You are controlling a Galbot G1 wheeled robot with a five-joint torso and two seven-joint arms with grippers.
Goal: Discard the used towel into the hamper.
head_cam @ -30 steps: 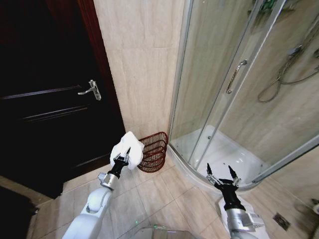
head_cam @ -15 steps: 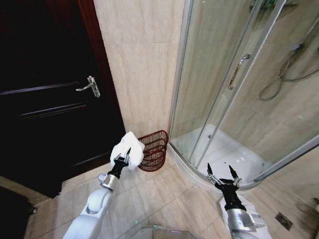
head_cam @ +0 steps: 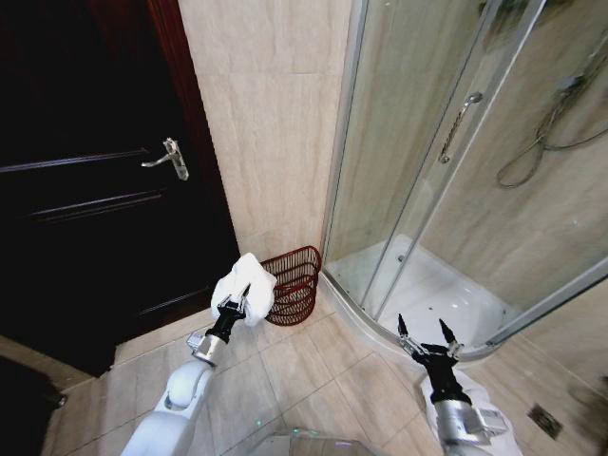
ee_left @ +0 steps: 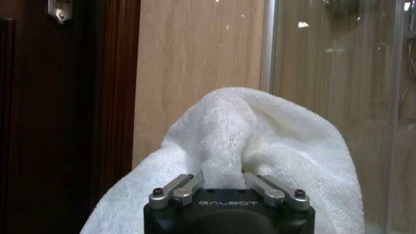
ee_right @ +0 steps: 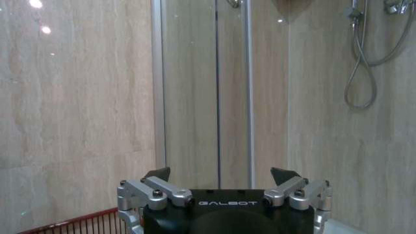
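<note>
A white towel (head_cam: 245, 284) is bunched up in my left gripper (head_cam: 237, 298), which is shut on it and held above the floor just left of the hamper (head_cam: 294, 285). The hamper is a dark reddish-brown wire basket standing on the floor against the tiled wall, beside the shower enclosure. In the left wrist view the towel (ee_left: 250, 146) bulges up between the fingers (ee_left: 179, 187). My right gripper (head_cam: 423, 332) hangs open and empty near the shower's curved base; its open fingers (ee_right: 159, 175) show in the right wrist view, with the hamper's rim (ee_right: 71, 225) low beside them.
A dark wooden door (head_cam: 85, 190) with a metal handle (head_cam: 171, 157) stands at the left. The glass shower enclosure (head_cam: 456, 171) with its white tray (head_cam: 427, 294) fills the right. Beige floor tiles lie between the arms.
The whole head view has shifted slightly, so the camera moved a little. Both arms hold the same poses, with the towel still in the left gripper.
</note>
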